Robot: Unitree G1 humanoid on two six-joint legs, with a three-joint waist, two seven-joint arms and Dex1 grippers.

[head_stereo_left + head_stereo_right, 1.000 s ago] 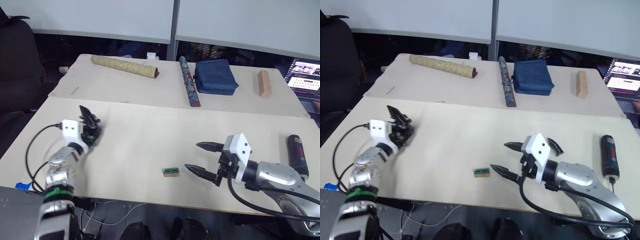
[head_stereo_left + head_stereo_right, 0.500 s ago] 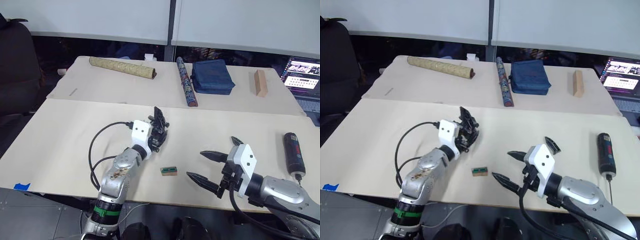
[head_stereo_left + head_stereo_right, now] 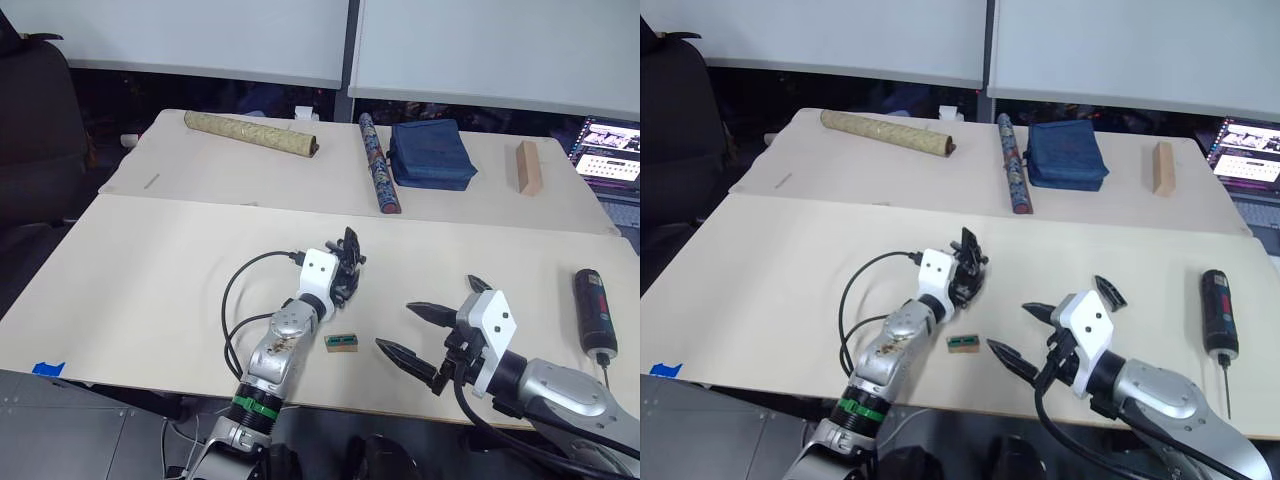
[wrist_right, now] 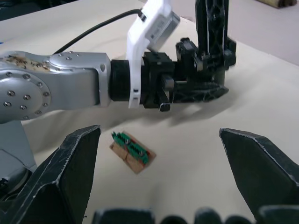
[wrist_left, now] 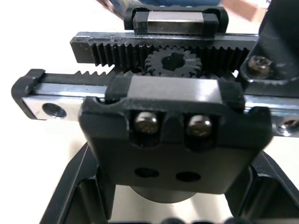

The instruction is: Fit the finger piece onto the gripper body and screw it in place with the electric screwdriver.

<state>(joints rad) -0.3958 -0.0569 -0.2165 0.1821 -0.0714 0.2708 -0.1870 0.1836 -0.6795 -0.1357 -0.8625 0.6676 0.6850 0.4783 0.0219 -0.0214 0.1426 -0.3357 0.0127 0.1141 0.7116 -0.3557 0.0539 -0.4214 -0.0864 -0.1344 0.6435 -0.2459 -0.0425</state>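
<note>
Counted on the tables: two rolled tubes (image 3: 249, 132), one blue pouch (image 3: 431, 154), one wooden block (image 3: 528, 167), one electric screwdriver (image 3: 593, 308), one small green part (image 3: 342, 343), one finger piece (image 3: 1110, 291).

The pale table (image 3: 150, 260) holds a small green block (image 3: 341, 343) near its front edge, the electric screwdriver (image 3: 594, 309) by its right edge, and the finger piece (image 3: 1109, 291) between them.

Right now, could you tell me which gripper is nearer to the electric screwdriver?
Right. The right gripper hovers open just inward of the electric screwdriver; the left gripper, holding the gripper body, is further across the table.
</note>
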